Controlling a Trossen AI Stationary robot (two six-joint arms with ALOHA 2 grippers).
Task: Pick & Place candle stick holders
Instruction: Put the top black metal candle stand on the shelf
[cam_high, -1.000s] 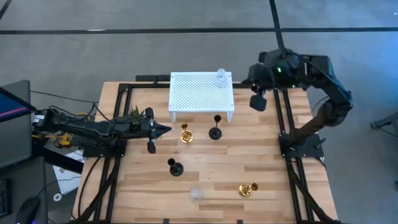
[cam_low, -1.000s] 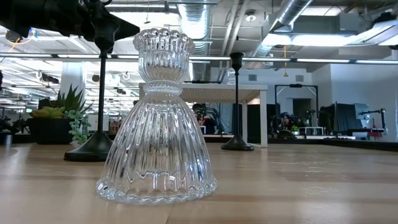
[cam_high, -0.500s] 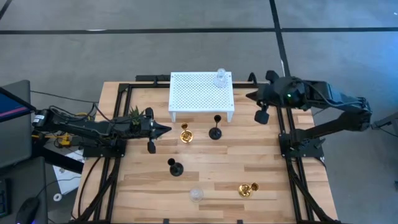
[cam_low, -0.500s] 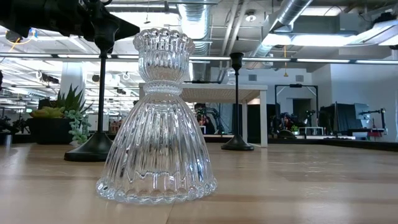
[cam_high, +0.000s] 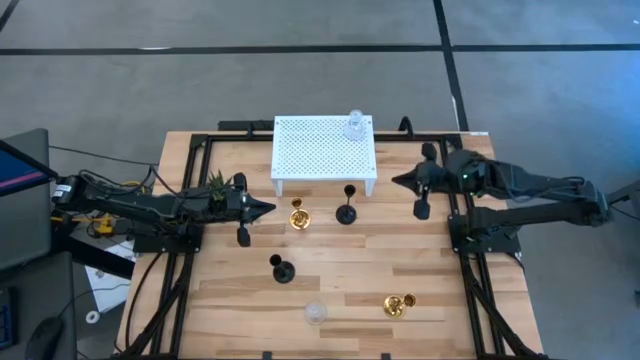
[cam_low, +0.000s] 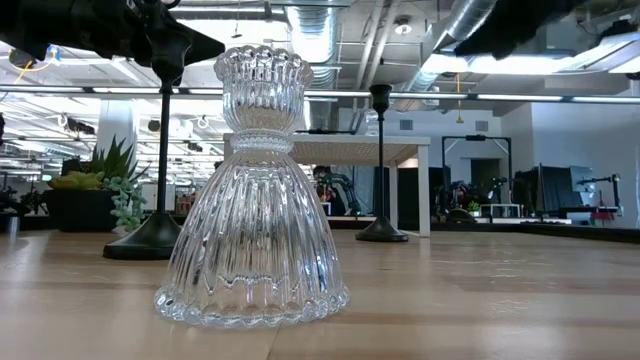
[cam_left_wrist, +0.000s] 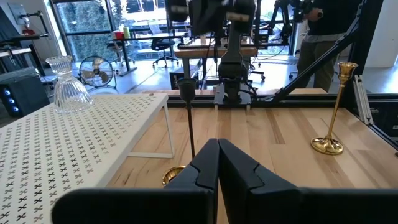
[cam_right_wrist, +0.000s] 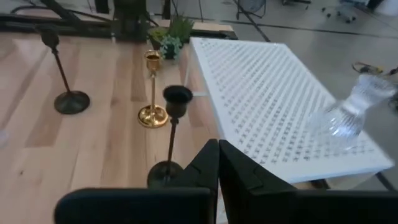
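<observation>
I see both arms high over the worktop (cam_high: 440, 290), empty, jaws pressed shut: left gripper (cam_high: 268, 208) beside the small plant (cam_high: 215, 182), right gripper (cam_high: 398, 180) just right of the white perforated stand (cam_high: 310, 150). One glass holder (cam_high: 354, 125) sits on the stand's far right corner. On the wood I count two gold holders (cam_high: 299, 216), two black holders (cam_high: 346, 211) and a second glass holder (cam_high: 316, 313) at the near edge.

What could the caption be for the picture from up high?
Five candle holders on wood, one glass holder on the white rack.
</observation>
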